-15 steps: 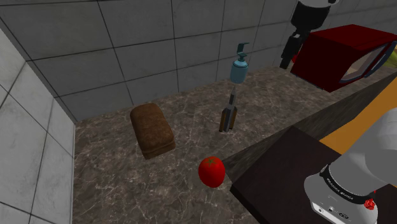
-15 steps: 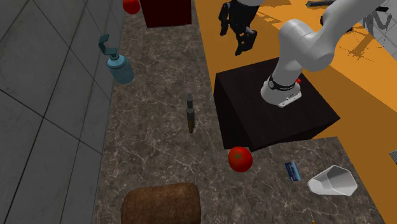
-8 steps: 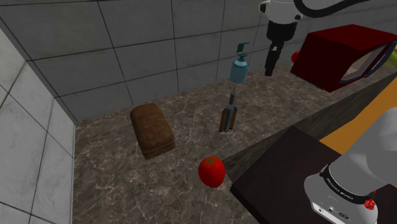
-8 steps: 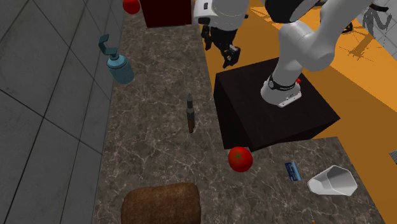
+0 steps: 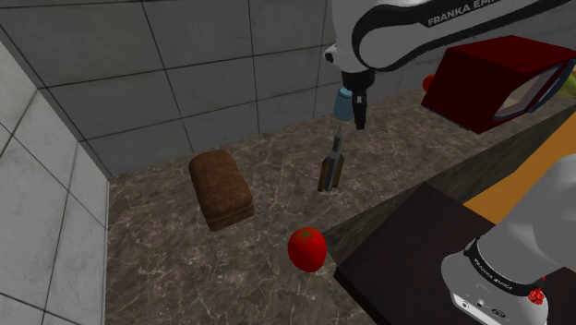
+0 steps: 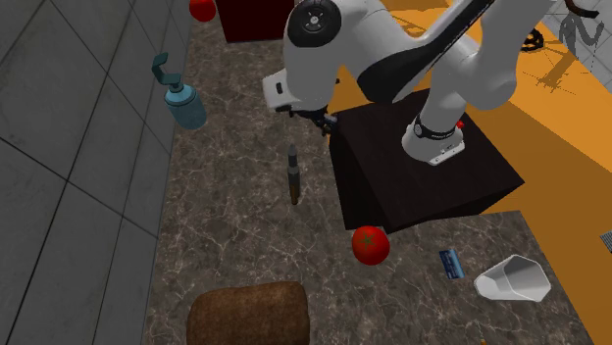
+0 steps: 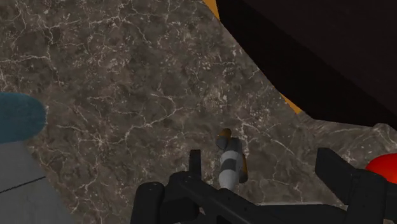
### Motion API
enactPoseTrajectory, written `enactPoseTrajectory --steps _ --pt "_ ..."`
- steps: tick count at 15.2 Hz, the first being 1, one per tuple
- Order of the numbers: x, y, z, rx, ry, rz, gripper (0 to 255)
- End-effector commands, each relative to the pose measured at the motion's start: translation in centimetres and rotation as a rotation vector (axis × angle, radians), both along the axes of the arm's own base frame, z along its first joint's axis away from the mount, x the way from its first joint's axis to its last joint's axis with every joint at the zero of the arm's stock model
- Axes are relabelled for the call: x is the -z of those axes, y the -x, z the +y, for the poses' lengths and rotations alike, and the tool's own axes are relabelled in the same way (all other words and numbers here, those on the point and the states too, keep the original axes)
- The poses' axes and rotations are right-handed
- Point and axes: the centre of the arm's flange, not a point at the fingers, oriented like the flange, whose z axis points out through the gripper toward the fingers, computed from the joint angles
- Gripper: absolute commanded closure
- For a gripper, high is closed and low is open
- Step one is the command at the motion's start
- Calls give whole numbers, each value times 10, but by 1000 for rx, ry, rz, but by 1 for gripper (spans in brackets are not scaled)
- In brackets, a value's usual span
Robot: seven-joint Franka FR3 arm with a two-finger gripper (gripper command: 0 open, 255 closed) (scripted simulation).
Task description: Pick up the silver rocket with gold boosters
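The rocket (image 5: 332, 157) stands upright on the marble counter, a slim grey body with brown-gold boosters at its base; it also appears as a thin dark stick (image 6: 292, 174). My black gripper (image 5: 358, 109) hangs above it, slightly away from the wall. In the wrist view the gripper (image 7: 266, 173) is open, and the rocket (image 7: 230, 162) shows below, between the fingers but much closer to one finger (image 7: 195, 163). Nothing is held. From the second exterior view the white hand covers most of the gripper (image 6: 312, 118).
A blue soap dispenser (image 5: 346, 92) stands by the tiled wall just behind the gripper. A brown loaf (image 5: 222, 189), a tomato (image 5: 306, 248), the dark stand (image 6: 422, 167) and a red box (image 5: 498, 78) surround the rocket. A white cup (image 6: 512, 279) lies beyond the tomato.
The arm has swung from near the red box toward the shoulder view's left and come down, so the gripper now hangs over the rocket. Nothing on the counter has moved.
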Motion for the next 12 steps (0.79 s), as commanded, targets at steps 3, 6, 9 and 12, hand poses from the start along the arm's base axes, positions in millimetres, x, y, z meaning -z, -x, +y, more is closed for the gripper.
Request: enactPoseTrajectory --steps 3,6,9,12 --pt "51 -30 20 -149 46 85 0" --pt "90 -48 36 -259 81 148 0" --pt "130 -61 53 -368 116 211 0" --pt "172 -69 69 -478 151 274 0"
